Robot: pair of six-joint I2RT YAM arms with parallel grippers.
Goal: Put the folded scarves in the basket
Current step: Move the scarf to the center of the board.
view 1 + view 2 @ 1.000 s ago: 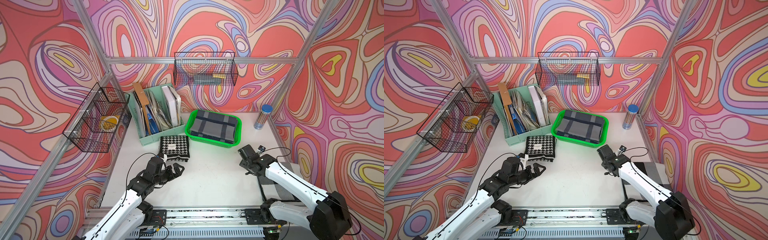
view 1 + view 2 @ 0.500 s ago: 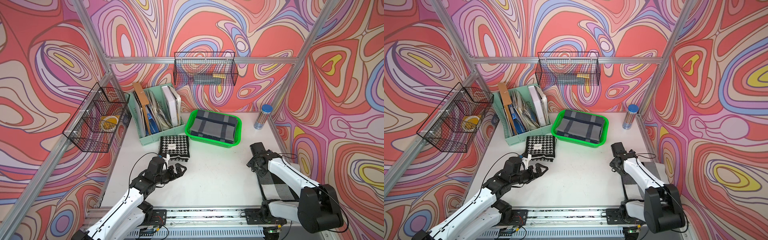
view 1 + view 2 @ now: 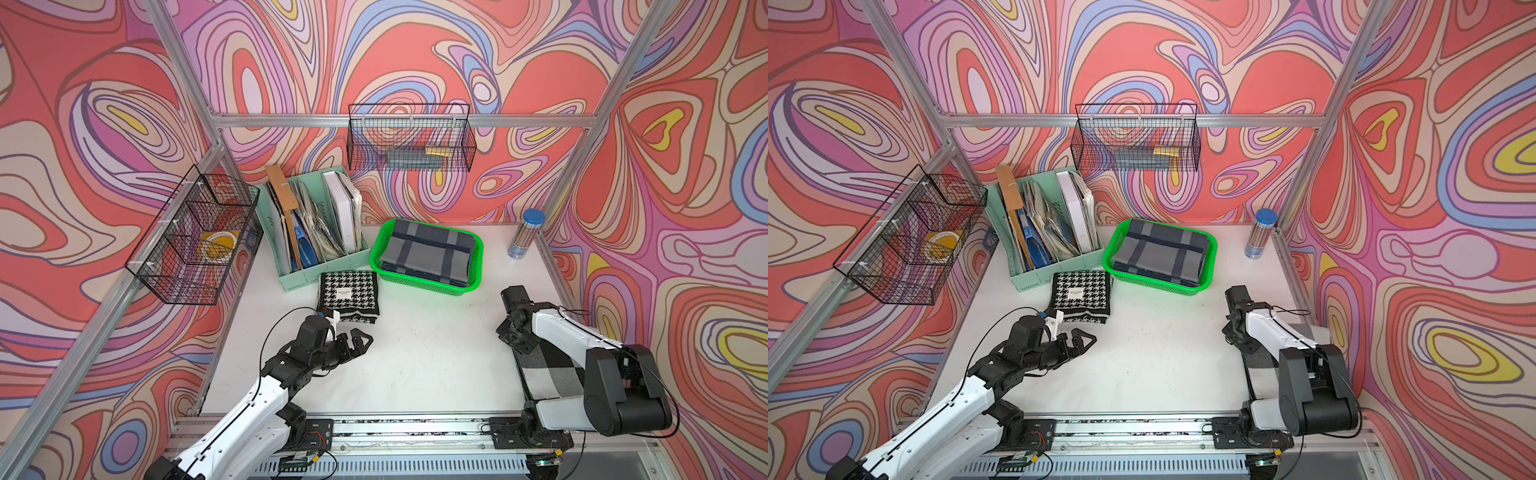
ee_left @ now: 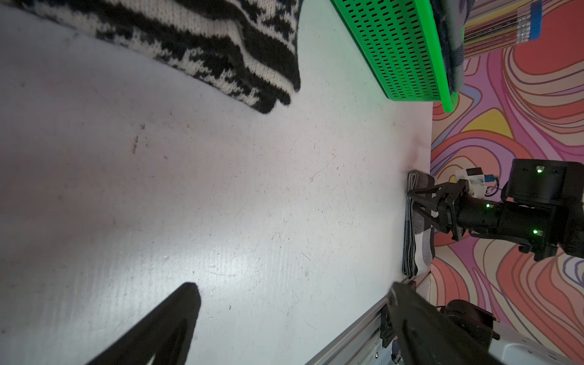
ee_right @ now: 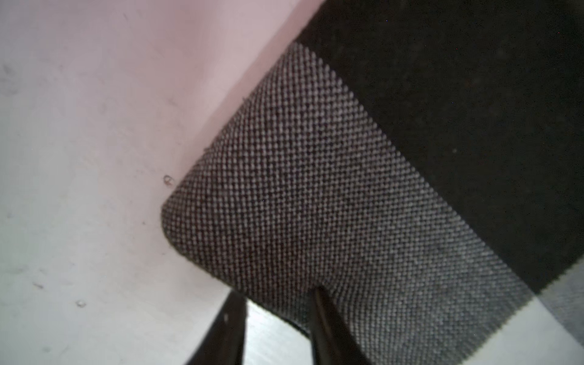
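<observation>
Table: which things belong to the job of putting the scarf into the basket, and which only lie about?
Job: green basket holding a plaid scarf, grey checked scarf at the right claw, perhaps houndstooth scarf.
Lying about: mint file organiser, pencil tube, side wire basket, back wire basket.

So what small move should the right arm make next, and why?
Probably close the right gripper firmly on the grey checked scarf. Its jaws straddle the scarf's corner, but a gap shows between them, and the scarf lies flat on the table. Only a firm pinch would let it be lifted and carried to the green basket.
</observation>
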